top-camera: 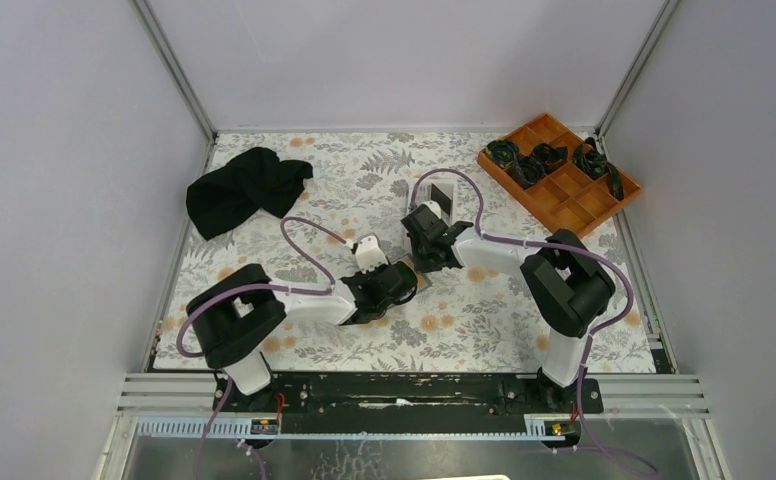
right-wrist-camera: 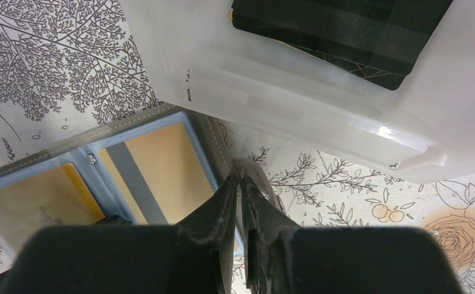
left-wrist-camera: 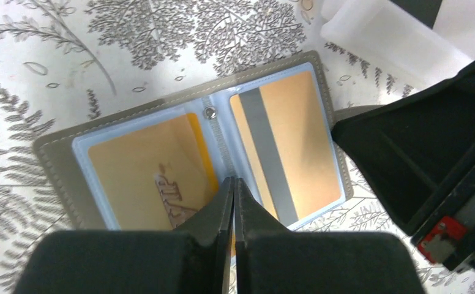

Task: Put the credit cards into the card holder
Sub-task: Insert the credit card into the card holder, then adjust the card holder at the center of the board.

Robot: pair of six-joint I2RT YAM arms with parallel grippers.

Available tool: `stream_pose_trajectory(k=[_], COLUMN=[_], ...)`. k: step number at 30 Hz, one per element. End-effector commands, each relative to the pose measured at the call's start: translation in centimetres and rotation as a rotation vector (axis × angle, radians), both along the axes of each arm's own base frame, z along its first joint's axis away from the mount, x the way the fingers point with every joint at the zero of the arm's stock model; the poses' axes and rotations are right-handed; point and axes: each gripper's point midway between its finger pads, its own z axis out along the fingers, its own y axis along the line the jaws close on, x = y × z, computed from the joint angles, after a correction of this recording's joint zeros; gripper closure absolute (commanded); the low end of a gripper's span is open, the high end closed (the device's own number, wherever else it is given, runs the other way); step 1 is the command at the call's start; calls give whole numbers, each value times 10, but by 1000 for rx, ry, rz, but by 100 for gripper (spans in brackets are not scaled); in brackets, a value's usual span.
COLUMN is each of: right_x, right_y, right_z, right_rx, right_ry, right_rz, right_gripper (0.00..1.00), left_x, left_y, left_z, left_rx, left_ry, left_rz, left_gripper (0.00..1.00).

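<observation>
The card holder (left-wrist-camera: 54, 165) lies open on the floral table, grey outside and pale blue inside. An orange-gold credit card (left-wrist-camera: 143, 171) fills its left slot. A second one (left-wrist-camera: 302, 141), grey stripe up, fills the right slot. My left gripper (left-wrist-camera: 234, 180) is shut, its tips at the middle of the holder's spine. My right gripper (right-wrist-camera: 239, 179) is shut on the grey rim at the holder's right side. A black credit card (right-wrist-camera: 321, 30) lies in the white tray (right-wrist-camera: 296, 92) just beyond. In the top view both grippers cover the holder.
The white tray (top-camera: 442, 195) stands just behind the right gripper (top-camera: 419, 262). An orange compartment tray (top-camera: 564, 185) with black items sits at the back right. A black cloth (top-camera: 244, 188) lies at the back left. The left gripper (top-camera: 404, 280) is close beside the right one.
</observation>
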Motion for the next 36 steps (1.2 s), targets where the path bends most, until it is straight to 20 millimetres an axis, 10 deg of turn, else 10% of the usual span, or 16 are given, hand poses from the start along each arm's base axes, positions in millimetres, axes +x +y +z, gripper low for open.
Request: stream_pose_trajectory(k=[1,13,36], right_x=[-17,-24,-45], right_y=[1,-1,6], right_z=[-6,-6,-3], right_rx=[-8,13,2], right_ry=[57,67,59], right_rz=[11,-5,35], right_gripper=[85,85,85], left_x=[-11,-16,-63], left_y=[23,62,104], left_z=[3,36,1], left_rx=[53,78,70], left_ry=[23,-25,122], left_rz=[21,104,174], left_gripper=[95,91,96])
